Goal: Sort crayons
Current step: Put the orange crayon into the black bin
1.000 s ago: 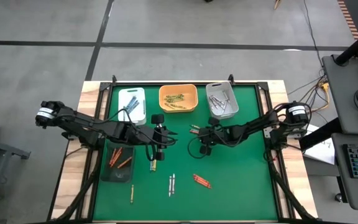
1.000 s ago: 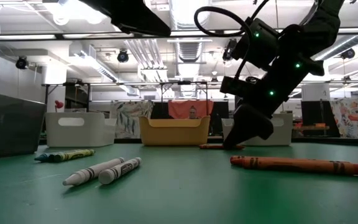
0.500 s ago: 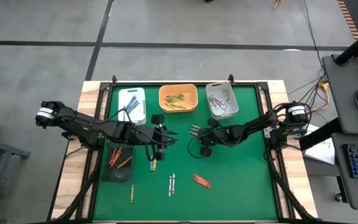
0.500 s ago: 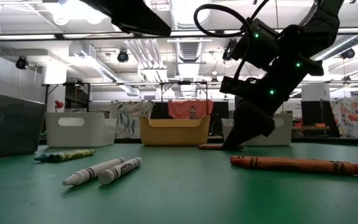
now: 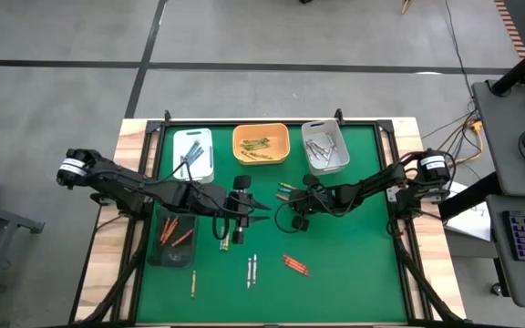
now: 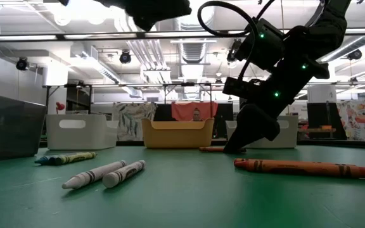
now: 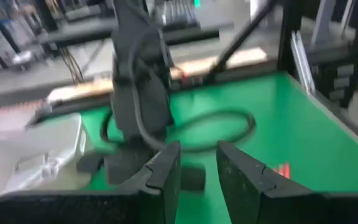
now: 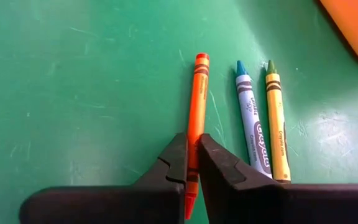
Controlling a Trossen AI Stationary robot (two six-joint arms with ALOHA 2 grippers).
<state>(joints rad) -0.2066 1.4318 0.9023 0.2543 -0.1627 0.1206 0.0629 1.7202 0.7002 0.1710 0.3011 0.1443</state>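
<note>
The right claw (image 8: 192,155) pinches the light, stiff, brittle orange crayon (image 8: 196,99) near its pointed end, flat on the green counter (image 8: 73,93) beside blue and yellow-green ones.

You're looking at a matt green mat (image 5: 354,264), faintly scuffed, laid over a pale wooden table (image 5: 108,264). The crayons (image 8: 196,106) are waxy sticks in matt paper wrappers, and the three trays at twelve o'clock (image 5: 262,144) look like smooth plastic. The right gripper's fingers (image 8: 219,168) look like matt black plastic.
</note>
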